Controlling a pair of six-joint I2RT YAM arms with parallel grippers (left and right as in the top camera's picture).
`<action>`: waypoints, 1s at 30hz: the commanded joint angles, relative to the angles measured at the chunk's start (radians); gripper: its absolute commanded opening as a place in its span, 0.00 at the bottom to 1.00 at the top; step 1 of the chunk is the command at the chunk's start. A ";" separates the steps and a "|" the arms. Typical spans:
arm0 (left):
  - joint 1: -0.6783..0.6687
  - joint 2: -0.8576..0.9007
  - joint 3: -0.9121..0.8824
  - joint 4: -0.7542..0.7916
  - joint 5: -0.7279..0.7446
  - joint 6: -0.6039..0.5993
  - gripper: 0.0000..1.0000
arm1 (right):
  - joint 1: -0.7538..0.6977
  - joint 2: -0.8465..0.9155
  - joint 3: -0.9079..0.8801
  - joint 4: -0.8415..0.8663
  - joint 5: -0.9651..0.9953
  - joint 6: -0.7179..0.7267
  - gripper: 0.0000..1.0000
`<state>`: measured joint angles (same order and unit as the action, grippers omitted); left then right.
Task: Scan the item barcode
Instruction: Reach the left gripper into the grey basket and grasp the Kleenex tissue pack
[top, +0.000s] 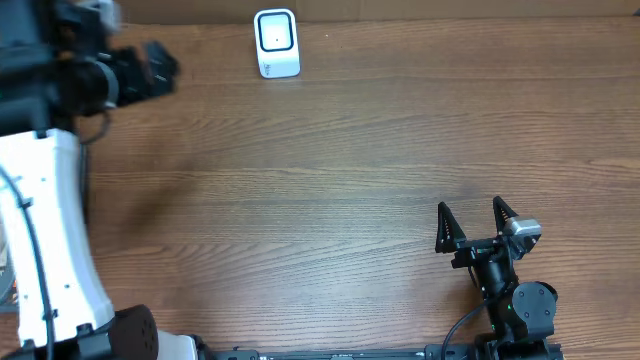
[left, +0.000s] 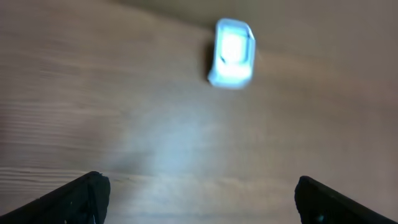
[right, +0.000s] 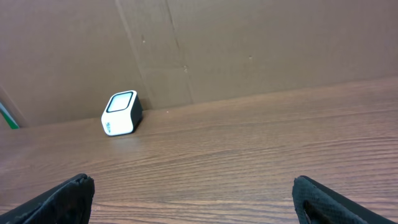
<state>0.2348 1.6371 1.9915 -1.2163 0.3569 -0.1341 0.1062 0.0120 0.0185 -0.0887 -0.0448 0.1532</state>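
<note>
No item with a barcode shows in any view. A small white scanner (top: 277, 42) with a dark window stands at the table's far edge; it is blurred in the left wrist view (left: 232, 53) and sits at the far left of the right wrist view (right: 121, 113). My left gripper (top: 160, 65) hovers at the far left, blurred, left of the scanner. Its fingers (left: 87, 196) stand wide apart with only bare wood between them. My right gripper (top: 472, 215) rests near the front right, open and empty, pointing toward the back, its dark fingertips (right: 320, 199) far apart.
A brown cardboard wall (right: 249, 50) runs along the back edge of the wooden table (top: 350, 180). The left arm's white body (top: 45, 230) fills the left side. The right arm's base (top: 520, 310) sits at the front edge.
</note>
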 joint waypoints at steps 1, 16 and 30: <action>0.129 -0.009 0.114 -0.003 -0.028 -0.125 1.00 | 0.006 -0.009 -0.010 0.007 0.007 -0.004 1.00; 0.556 0.069 0.130 -0.129 -0.359 -0.267 0.90 | 0.006 -0.009 -0.011 0.007 0.006 -0.004 1.00; 0.592 0.308 0.090 -0.154 -0.375 -0.262 0.73 | 0.006 -0.009 -0.010 0.007 0.007 -0.004 1.00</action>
<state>0.8207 1.9049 2.0815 -1.3659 0.0029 -0.3912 0.1062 0.0120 0.0185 -0.0887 -0.0441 0.1532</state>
